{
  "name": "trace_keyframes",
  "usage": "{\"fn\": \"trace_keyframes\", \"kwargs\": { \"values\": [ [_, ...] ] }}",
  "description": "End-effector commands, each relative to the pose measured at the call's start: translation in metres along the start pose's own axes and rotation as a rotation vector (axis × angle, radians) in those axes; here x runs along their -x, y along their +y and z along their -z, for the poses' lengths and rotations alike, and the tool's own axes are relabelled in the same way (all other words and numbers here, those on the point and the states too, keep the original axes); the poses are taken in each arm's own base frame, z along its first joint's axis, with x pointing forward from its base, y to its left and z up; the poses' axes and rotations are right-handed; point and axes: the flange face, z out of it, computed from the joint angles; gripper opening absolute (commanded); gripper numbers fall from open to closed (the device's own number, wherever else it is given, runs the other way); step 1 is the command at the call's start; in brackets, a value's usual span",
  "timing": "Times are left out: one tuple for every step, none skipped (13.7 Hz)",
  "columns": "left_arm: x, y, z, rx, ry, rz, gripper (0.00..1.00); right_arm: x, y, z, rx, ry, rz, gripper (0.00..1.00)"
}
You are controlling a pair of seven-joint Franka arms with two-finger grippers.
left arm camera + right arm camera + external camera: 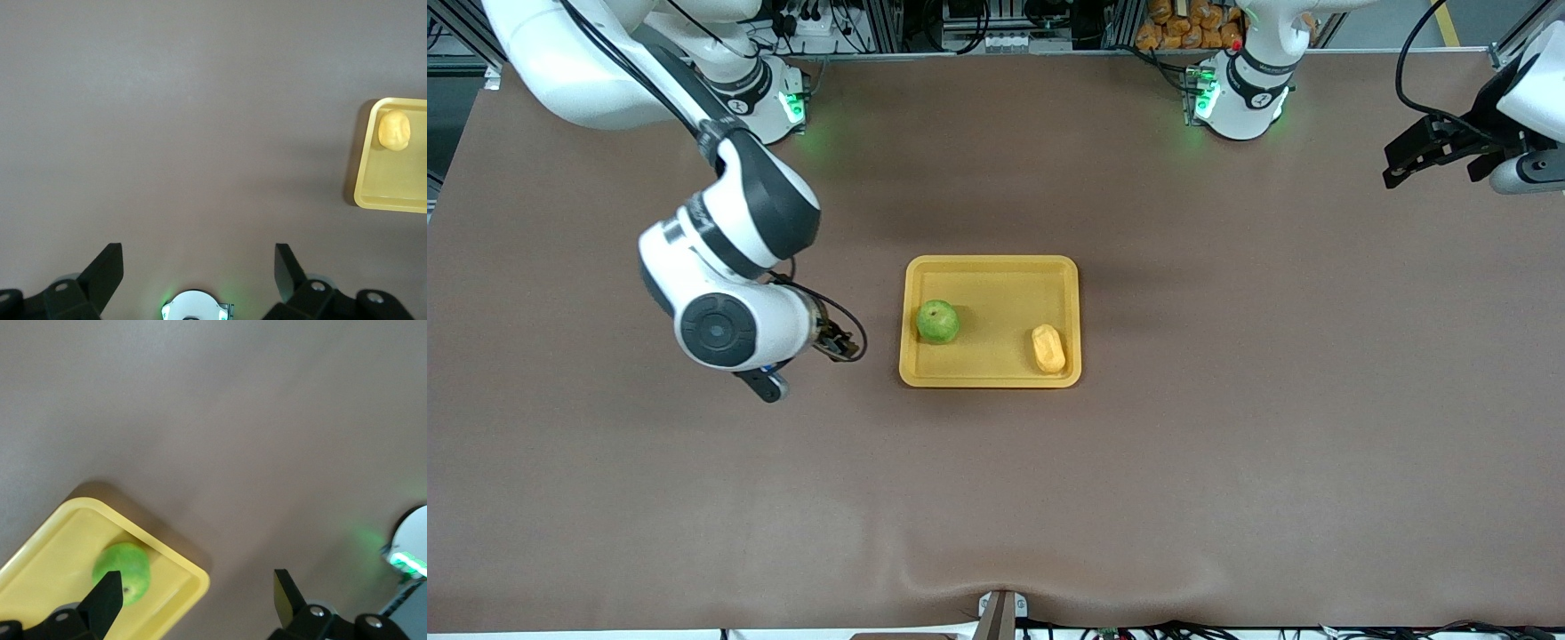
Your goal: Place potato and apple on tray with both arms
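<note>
Green apple (937, 321) and yellow-orange potato (1048, 348) lie apart in yellow tray (996, 270), mid-table

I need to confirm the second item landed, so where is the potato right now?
In the front view the potato lies in the tray, in its corner toward the left arm's end and nearer the front camera, apart from the apple.
</note>
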Motion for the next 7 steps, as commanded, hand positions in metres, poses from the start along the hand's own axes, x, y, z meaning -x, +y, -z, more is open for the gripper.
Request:
{"fn": "trace_keyframes", "kwargs": {
  "values": [
    [0.007,0.006,0.001,0.013,-0.007,-0.001,1.00,-0.012,0.020,0.032,0.014,0.015,0.103,1.00],
    [0.006,0.005,0.003,0.014,-0.002,-0.001,1.00,-0.016,0.029,0.046,0.008,0.015,0.155,1.00],
    [0.006,0.005,0.004,0.015,0.001,-0.002,1.00,-0.021,0.039,0.061,-0.001,0.018,0.221,1.00],
    [0.006,0.007,0.004,0.016,0.001,-0.006,1.00,-0.029,0.050,0.072,0.001,0.018,0.274,1.00],
    [0.008,0.018,0.003,0.013,-0.004,-0.024,1.00,-0.038,0.064,0.083,0.006,0.036,0.293,1.00],
    [0.011,0.024,0.003,0.010,-0.008,-0.034,1.00,-0.046,0.079,0.095,0.003,0.062,0.309,1.00],
    [0.011,0.023,0.005,0.010,-0.009,-0.034,1.00,-0.051,0.088,0.102,0.005,0.078,0.346,1.00]
  ]
}}
